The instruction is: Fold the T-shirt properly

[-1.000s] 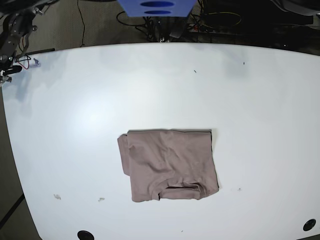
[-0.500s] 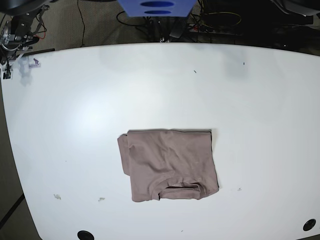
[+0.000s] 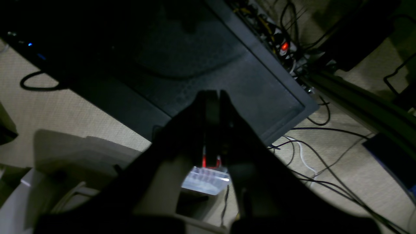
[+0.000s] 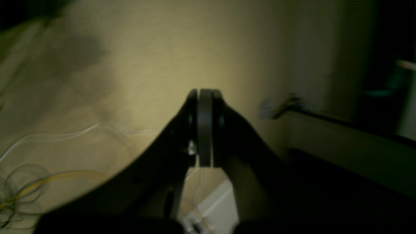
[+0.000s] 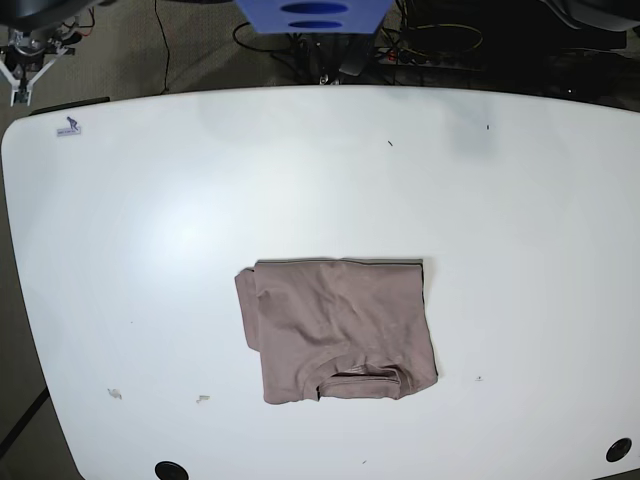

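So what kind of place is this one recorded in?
Most likely a robotics lab or test room, not a home: a bare white table holding only the folded T-shirt, loose cables over a carpeted floor, and a lit power strip nearby.

The T-shirt [image 5: 338, 330] is a plain dusty mauve-brown, no print, with darker shading along its folds. The counter [image 5: 180, 220] under it is glossy white, marked by a few tiny dark specks and a small purple sticker [image 5: 68, 127] near one corner. Beyond the left pincer [image 3: 213, 94], itself black, lies a dark grey panel [image 3: 208, 65]; beige carpet [image 3: 65, 110] shows on both sides of the pincer, crossed by black and white cables [image 3: 312, 152], with a small red light [image 3: 284, 46] glowing farther off. The right pincer [image 4: 204, 94] is black with a grey strip between its tips, against blurred yellowish-beige floor [image 4: 146, 52].
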